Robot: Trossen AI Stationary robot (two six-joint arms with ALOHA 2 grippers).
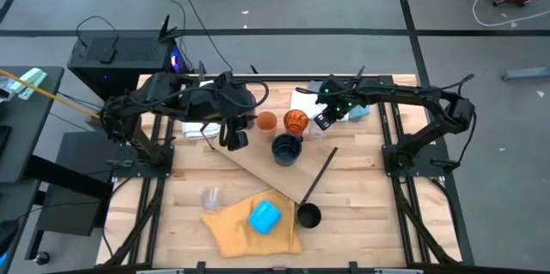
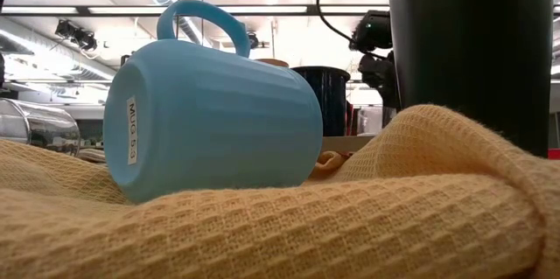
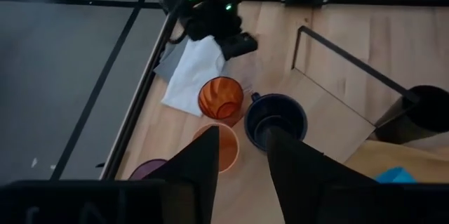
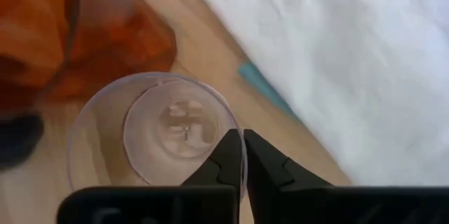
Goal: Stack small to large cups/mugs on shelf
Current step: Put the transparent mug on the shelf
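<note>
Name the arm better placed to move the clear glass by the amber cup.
Right. The right gripper is closed on the rim of the clear glass, beside the amber ribbed cup. The left gripper hangs open over the light orange cup, empty.

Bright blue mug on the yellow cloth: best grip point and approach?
The blue mug lies on its side on the yellow cloth, handle up, base toward the low camera. Probably best from above, jaws closing on the handle; the ribbed body looks wide to span.

Orange cup (image 1: 267, 121), amber cup (image 1: 296, 122), navy mug (image 1: 286, 149) crowd shelf (image 1: 258, 167) top; near tabletop (image 1: 369, 214) open.
</note>
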